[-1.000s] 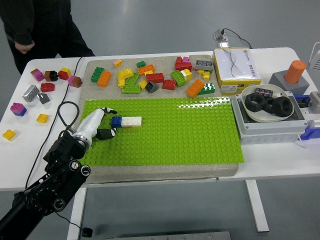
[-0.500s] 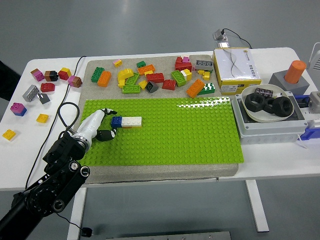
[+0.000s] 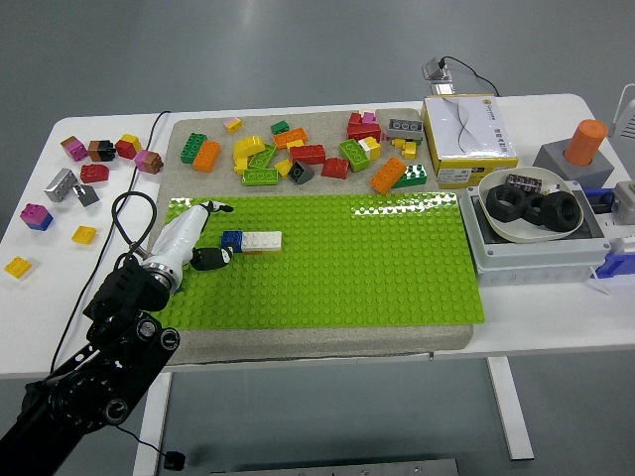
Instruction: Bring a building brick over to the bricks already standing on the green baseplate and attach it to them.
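Blue and white plastic bricks (image 3: 251, 240) stand joined on the green studded baseplate (image 3: 377, 268), long axis left-right, just right of the left hand (image 3: 198, 243); whether its fingers grip anything cannot be told.

One green baseplate (image 3: 337, 268), two joined bricks (image 3: 250, 241) (blue, white), three black nuts (image 3: 531, 205), one orange cylinder (image 3: 586, 143)

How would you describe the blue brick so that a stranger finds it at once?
Look at the green baseplate, at its left part by the left hand. A short row of bricks stands there; the blue brick is its left end, joined to a white brick.
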